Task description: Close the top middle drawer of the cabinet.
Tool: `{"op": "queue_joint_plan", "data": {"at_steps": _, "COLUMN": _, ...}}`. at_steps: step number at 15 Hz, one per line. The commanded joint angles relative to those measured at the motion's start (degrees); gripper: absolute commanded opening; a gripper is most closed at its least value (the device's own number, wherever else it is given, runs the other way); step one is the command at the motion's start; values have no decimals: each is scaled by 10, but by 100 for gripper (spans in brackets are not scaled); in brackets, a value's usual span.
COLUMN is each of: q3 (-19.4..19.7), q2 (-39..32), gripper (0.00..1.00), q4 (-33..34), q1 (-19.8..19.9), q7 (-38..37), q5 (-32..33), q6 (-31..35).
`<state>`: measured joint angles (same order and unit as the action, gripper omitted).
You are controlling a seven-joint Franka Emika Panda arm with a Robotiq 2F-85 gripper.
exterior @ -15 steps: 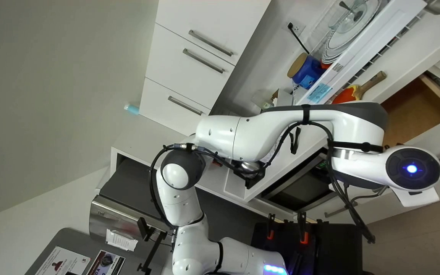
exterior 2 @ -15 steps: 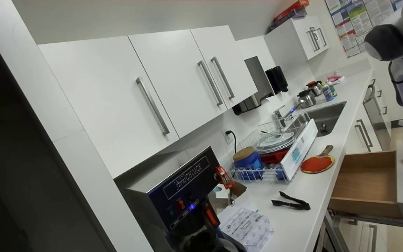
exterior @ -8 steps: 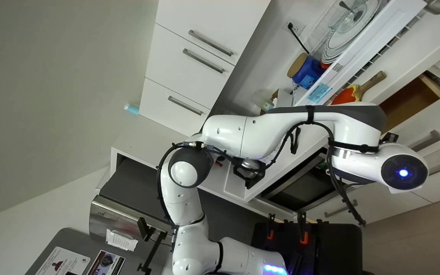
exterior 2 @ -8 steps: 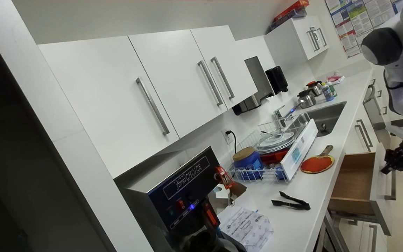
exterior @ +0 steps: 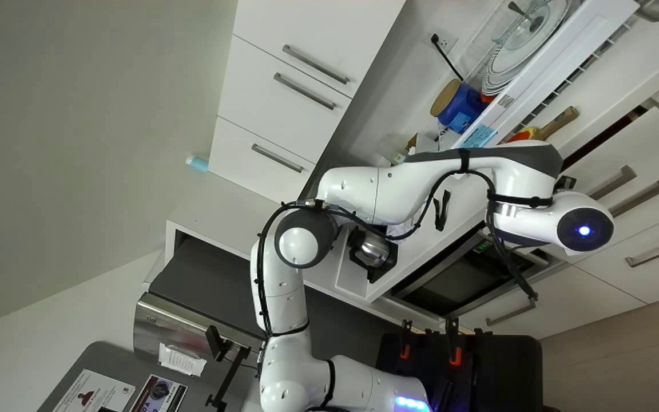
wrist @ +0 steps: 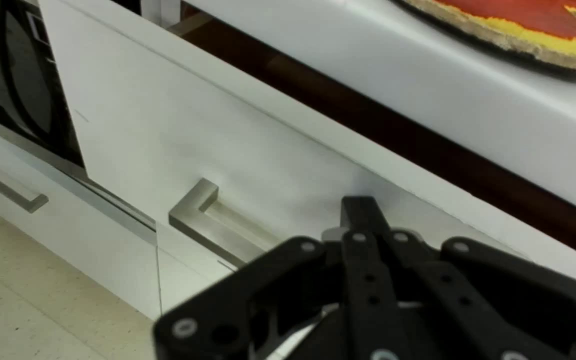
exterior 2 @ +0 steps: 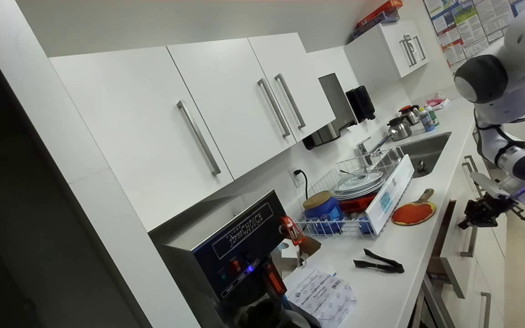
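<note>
The wide, shallow top middle drawer [wrist: 258,150], its front flat, white and smooth, sits nearly home in the large white flat-fronted kitchen cabinet [exterior: 575,303]; a dark slot parts it from the long, smooth white counter [exterior 2: 372,291] above. My black, jointed two-finger claw [wrist: 360,205] has its fingers pressed together, pinching nothing, with the tips at the drawer front, above the slim silver bar handle [wrist: 208,232]. I judge that they touch, though the blurred shadow around them leaves room for doubt.

I expect a stiff drawer of middling weight that slides fairly freely, so I need no grip: a steady push on the flat front should do. The smooth finish could let the tips skid, so I'd press square to it, near mid-width and clear of the handle; pushing far to one side might make it bind.

The inside is only darkness to me, so its load is a guess. In the wrist view the claw covers the handle's far end, and the front's right end is cut off, so I can't place mid-width exactly. In an exterior view my white and grey jointed arm [exterior: 358,191] hides most of the claw.
</note>
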<state>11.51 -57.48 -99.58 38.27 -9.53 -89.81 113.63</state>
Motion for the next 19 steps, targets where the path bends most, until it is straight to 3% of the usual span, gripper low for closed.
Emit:
{"op": "queue_joint_plan", "data": {"at_steps": 1, "q3": 4, "q2": -29, "gripper": 0, "q4": 54, "q1": -38, "q7": -29, "q5": -28, "q6": 17}}
{"op": "queue_joint_plan", "data": {"at_steps": 4, "q3": 8, "q2": -22, "gripper": 0, "q4": 58, "q1": -56, "q7": -17, "q5": -24, "q6": 9}}
{"op": "queue_joint_plan", "data": {"at_steps": 7, "q3": 23, "q2": 17, "gripper": 0, "q4": 14, "q1": -74, "q7": 7, "q5": -3, "q6": 3}}
{"op": "queue_joint_plan", "data": {"at_steps": 14, "q3": 130, "q2": 197, "gripper": 0, "q4": -165, "q1": -160, "q7": 42, "q5": 155, "q6": 75}}
{"op": "queue_joint_plan", "data": {"at_steps": 19, "q3": 156, "q2": 341, "gripper": 0, "q4": -260, "q1": -197, "q7": 28, "q5": 288, "q6": 155}}
